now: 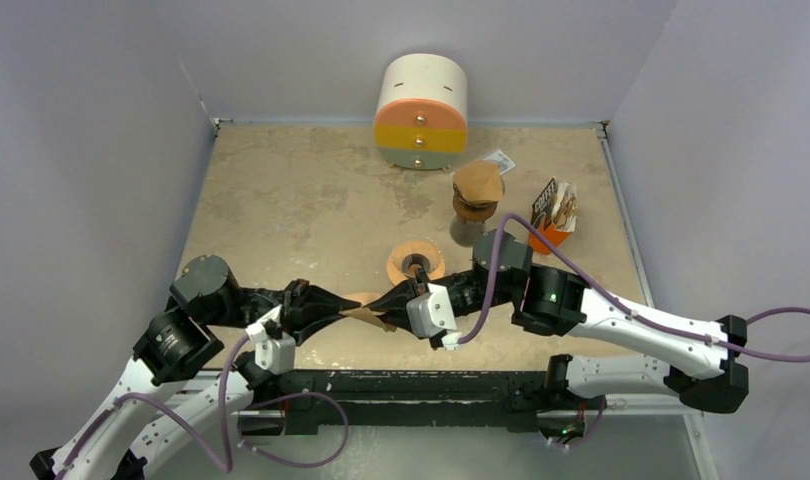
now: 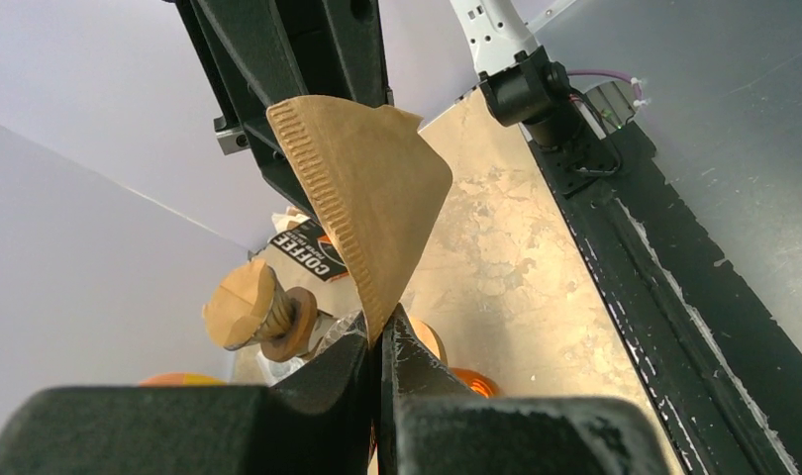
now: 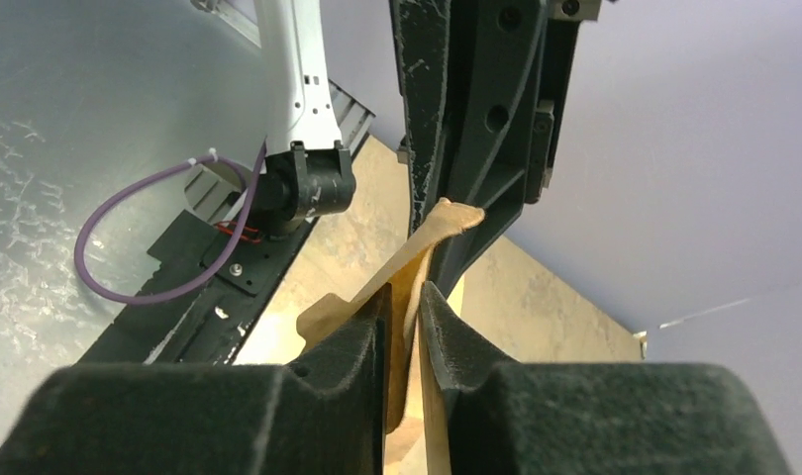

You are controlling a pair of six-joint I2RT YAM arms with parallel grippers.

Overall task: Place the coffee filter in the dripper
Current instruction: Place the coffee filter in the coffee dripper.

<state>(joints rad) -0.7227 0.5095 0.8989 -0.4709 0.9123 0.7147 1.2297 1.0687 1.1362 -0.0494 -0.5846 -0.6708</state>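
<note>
We see the brown paper coffee filter [image 1: 367, 315] lifted off the speckled beige tabletop [image 1: 281, 200], close to the near edge and about midway between the two arms. The left gripper [image 1: 331, 305] reaches in from the left and the right gripper [image 1: 389, 300] from the right, their tips almost meeting at the paper.

In the left wrist view the left gripper [image 2: 382, 346] has its jaws pressed together on the filter's [image 2: 372, 203] pointed lower end, and the crimped seam runs up towards the other arm's black fingers. In the right wrist view the right gripper [image 3: 407, 312] is narrowed around the filter's [image 3: 417, 262] edge, with the paper sandwiched between its pads.

The round orange dripper [image 1: 399, 262] sits on the table just beyond the two grippers, a little to the right, apart from the filter. Farther right we note a carafe with a wooden collar [image 1: 473, 210] topped by another brown filter, a coffee bag [image 1: 553, 215] beside it, and a cream cylindrical drawer unit [image 1: 421, 110] at the far wall
</note>
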